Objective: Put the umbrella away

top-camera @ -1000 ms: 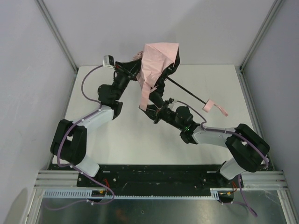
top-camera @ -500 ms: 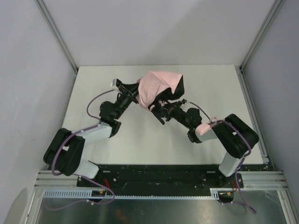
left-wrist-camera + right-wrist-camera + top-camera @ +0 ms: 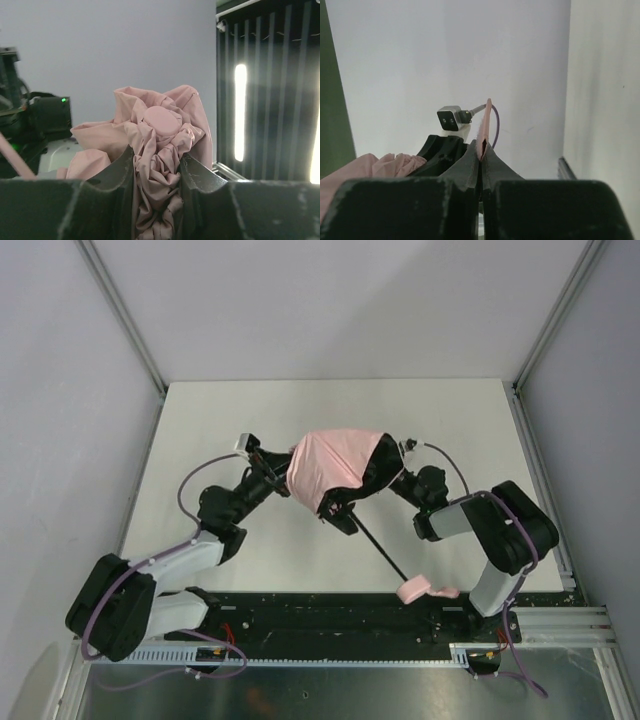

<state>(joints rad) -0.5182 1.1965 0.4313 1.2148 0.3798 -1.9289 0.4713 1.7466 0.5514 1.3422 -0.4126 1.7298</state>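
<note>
Overhead, the umbrella [image 3: 335, 462] hung bunched above the bench [image 3: 220, 420]. The left end effector [image 3: 157, 175] clenched its gathered fabric (just below the round cap [image 3: 162, 120]). The right end effector [image 3: 481, 152] pinched a thin pink edge. The shaft [image 3: 378, 550] slanted near-right.

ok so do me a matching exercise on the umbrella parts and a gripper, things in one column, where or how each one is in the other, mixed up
Things
1 pale pink fabric canopy
2 thin black metal shaft
3 small pink handle
4 right gripper

Place or state
a by the near edge of the table
b shut on a thin pink edge of fabric
c bunched up, clamped in the left gripper
d slanting from the canopy down toward the handle

Pairs: 1-c, 2-d, 3-a, 4-b
</note>
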